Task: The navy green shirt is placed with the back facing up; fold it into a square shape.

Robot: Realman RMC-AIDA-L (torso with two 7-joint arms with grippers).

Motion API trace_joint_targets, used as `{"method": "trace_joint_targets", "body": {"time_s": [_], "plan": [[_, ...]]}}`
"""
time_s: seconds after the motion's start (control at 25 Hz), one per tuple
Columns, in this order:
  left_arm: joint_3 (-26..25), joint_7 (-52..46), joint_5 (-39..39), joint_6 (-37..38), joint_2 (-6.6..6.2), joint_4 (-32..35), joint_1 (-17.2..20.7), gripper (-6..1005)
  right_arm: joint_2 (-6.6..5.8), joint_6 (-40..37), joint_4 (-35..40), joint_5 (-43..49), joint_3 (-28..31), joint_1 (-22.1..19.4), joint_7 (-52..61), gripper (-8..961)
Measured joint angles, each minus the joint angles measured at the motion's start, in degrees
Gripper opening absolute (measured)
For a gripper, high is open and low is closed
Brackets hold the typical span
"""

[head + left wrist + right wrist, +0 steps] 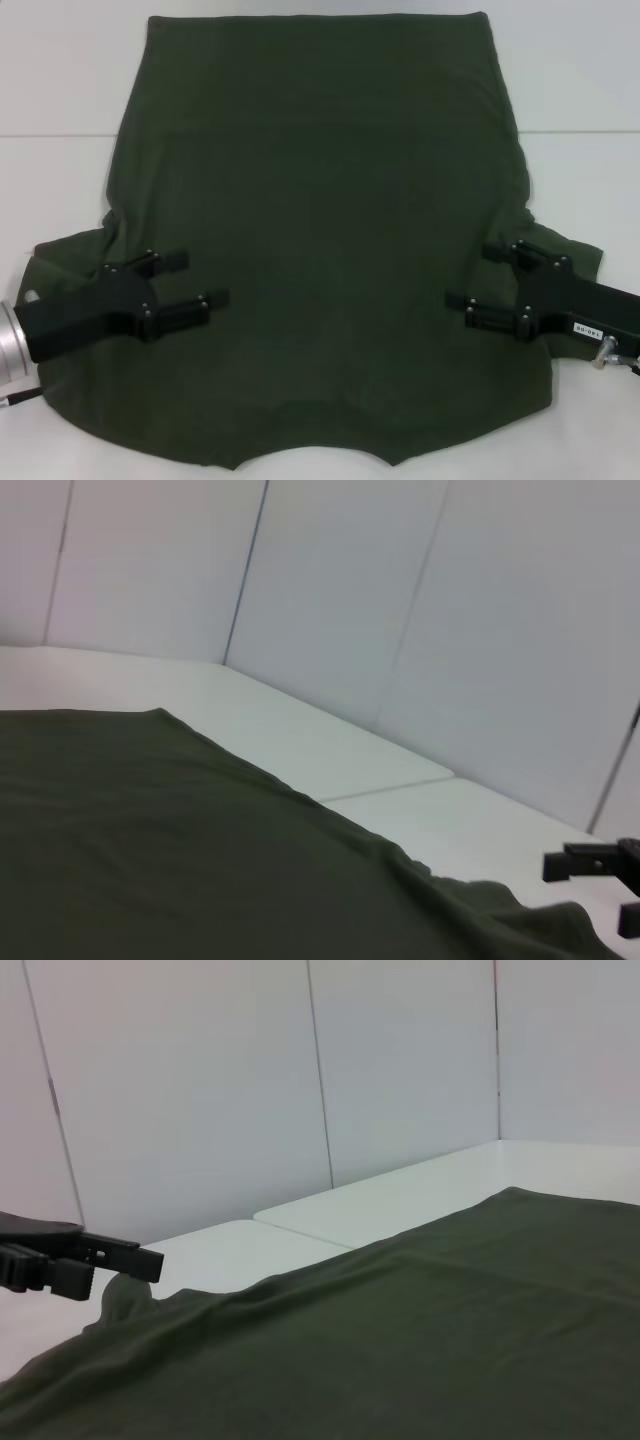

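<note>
The navy green shirt (320, 230) lies flat on the white table with its plain side up. Its collar notch is at the near edge and its hem is at the far edge. My left gripper (200, 280) reaches in over the left sleeve area, open, with nothing between its fingers. Over the right sleeve area my right gripper (472, 275) mirrors it, also open and holding nothing. The shirt (200, 850) fills the lower part of the left wrist view, with the right gripper's fingers (590, 865) far off. The right wrist view shows the shirt (400, 1340) and the left gripper's fingers (90, 1258).
The white table (60, 90) extends beyond the shirt on both sides and at the back, with a seam line running across it. White wall panels (400, 610) stand behind the table.
</note>
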State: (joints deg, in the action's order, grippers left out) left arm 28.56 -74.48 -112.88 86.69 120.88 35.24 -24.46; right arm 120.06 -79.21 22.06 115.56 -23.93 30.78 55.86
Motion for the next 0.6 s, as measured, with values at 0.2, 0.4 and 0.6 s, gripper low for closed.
{"method": "trace_joint_targets", "body": {"time_s": [0.2, 0.4, 0.6], "plan": [[-3.4, -8.3, 0.0, -0.1, -0.81, 0.0, -0.2, 898, 0.0, -0.5, 0.0, -0.1, 0.0, 0.0, 0.3, 941], [-4.4, -24.5, -0.4, -0.2, -4.92, 0.1, -0.9, 895, 0.0, -1.1, 0.0, -0.1, 0.0, 0.2, 0.4, 942], [-4.5, -42.2, -4.0, -2.5, -9.98, 2.4, -2.1, 892, 0.0, -1.5, 0.0, -0.1, 0.0, 0.5, 1.1, 941]]}}
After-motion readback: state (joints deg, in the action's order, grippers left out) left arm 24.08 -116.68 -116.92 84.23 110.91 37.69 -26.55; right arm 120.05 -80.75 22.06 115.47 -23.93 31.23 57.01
